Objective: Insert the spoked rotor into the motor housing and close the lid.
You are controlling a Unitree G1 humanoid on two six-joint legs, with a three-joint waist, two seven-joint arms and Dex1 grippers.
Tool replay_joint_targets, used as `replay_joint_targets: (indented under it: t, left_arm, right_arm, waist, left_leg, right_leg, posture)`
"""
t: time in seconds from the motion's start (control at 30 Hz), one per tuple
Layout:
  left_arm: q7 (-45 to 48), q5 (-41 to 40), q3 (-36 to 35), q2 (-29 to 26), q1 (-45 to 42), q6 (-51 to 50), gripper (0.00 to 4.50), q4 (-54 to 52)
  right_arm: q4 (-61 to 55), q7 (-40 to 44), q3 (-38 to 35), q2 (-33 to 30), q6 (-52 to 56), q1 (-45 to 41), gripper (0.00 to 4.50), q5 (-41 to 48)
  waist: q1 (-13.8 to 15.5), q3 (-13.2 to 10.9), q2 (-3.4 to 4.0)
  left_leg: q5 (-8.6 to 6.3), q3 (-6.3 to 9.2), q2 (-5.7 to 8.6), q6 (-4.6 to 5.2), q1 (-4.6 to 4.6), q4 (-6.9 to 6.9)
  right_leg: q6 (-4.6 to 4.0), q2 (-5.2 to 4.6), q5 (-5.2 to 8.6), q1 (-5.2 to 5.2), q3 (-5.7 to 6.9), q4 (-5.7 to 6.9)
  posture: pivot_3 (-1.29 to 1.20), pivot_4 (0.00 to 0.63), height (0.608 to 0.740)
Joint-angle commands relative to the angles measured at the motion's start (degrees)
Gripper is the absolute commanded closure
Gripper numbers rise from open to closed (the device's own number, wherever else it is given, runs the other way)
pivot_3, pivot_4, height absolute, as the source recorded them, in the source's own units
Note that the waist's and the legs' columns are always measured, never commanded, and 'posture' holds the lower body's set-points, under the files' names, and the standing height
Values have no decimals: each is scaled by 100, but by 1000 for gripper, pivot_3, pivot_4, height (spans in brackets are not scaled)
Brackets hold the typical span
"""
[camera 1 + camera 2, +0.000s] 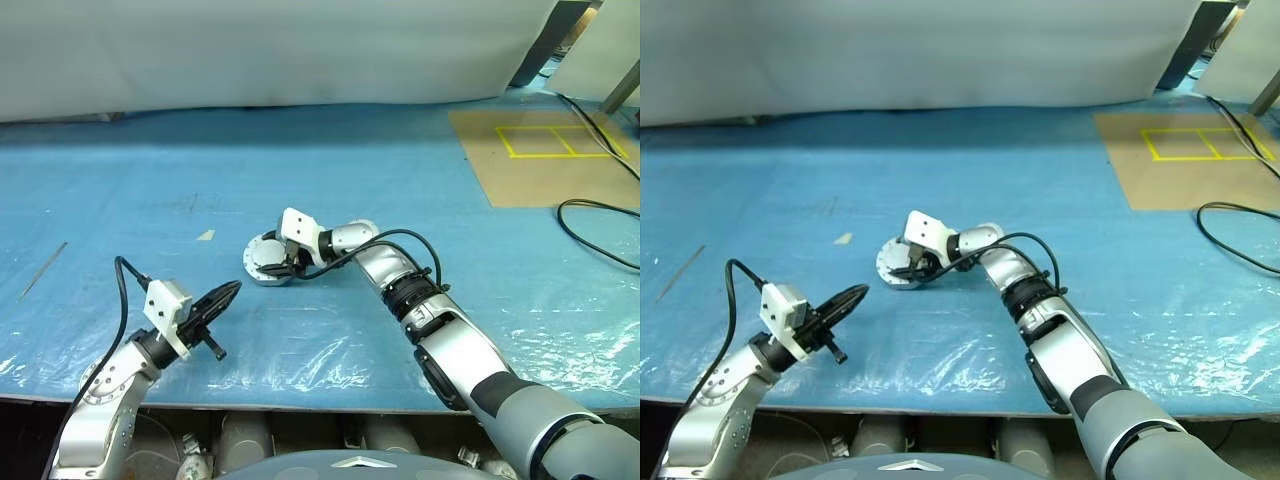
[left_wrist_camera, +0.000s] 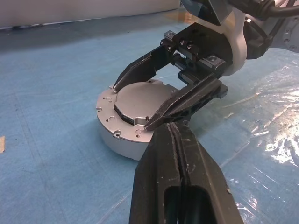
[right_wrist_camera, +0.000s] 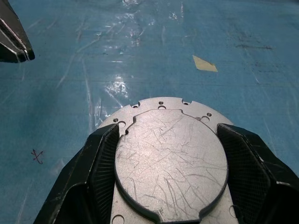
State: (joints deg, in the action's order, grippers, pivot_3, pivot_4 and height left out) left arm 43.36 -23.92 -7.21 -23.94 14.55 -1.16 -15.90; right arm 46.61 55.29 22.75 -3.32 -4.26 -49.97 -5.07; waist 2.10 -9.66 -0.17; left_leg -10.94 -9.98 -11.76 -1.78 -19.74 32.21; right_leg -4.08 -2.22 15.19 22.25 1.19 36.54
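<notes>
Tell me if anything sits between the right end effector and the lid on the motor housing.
Nothing visible does. The right end effector already straddles the lid, one finger on each side of its raised plate, and the lid lies flat on the motor housing. The left end effector is shut and apart from them.

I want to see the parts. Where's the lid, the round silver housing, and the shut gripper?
lid (image 3: 170,161): right wrist view, flat top face.
motor housing (image 2: 114,137): left wrist view, side wall.
left gripper (image 1: 232,288): left eye view, fingertips.
</notes>
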Motion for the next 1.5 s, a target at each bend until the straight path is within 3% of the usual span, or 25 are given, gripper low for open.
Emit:
replay_joint_targets:
  t: [0.03, 0.27, 0.7, 1.0, 1.33, 1.47, 1.5]
  left_arm:
    - [-28, -44, -31, -44, -16, -7, 4500, -186]
    - [-109, -31, 21, -14, -254, -133, 4500, -139]
    - [-602, 1152, 688, -19, -1672, -213, 4500, 1012]
    - [-482, 1662, 1140, -332, -1822, -536, 4500, 1121]
    - [-518, 1715, 1348, -255, -2030, -759, 4500, 1277]
    - [-505, 1744, 1408, -288, -2131, -920, 4500, 1344]
    - [-497, 1750, 1420, -294, -2146, -935, 4500, 1358]
  right_arm:
    - [633, -282, 351, -128, 157, 129, 1517, -608]
    - [601, -29, 221, -93, 416, 144, 1517, -373]
    - [-16, 52, 11, -108, 709, 229, 1517, -214]
    - [-493, 55, 13, -189, 1080, 339, 1517, -201]
    - [-867, 40, -92, -171, 1332, 370, 1517, -50]
    - [-1022, 151, -106, -176, 1416, 385, 146, 35]
    - [-1043, 165, -97, -180, 1405, 389, 66, 35]
  waist:
    - [1, 4, 7]
    - [20, 14, 19]
    - [8, 23, 32]
    - [26, 23, 32]
    - [38, 24, 34]
    - [45, 24, 34]
    - [46, 24, 34]
  left_leg:
    - [0, 0, 0, 0, 3, -1]
    - [-1, 0, 2, 0, 10, -5]
    - [1, 0, 3, 0, -27, -4]
    - [1, -1, 5, 0, -41, -5]
    - [1, -1, 6, 0, -35, -25]
    - [1, -1, 7, -1, -35, -34]
    - [1, -1, 8, 0, -36, -35]
  right_leg:
    - [7, 0, 4, -1, 0, 0]
    - [13, -3, 7, -5, 0, 3]
    - [-24, -2, -13, 19, 0, -11]
    - [-22, -5, -12, 27, 1, -24]
    - [-20, -6, -14, 2, 7, -71]
    - [-20, -6, -14, 3, 9, -78]
    - [-20, -6, -14, 2, 10, -80]
  posture:
    - [0, 150, 740]
    - [0, 150, 740]
    - [0, 150, 740]
    - [0, 150, 740]
    - [0, 150, 740]
    - [0, 150, 740]
    - [0, 150, 740]
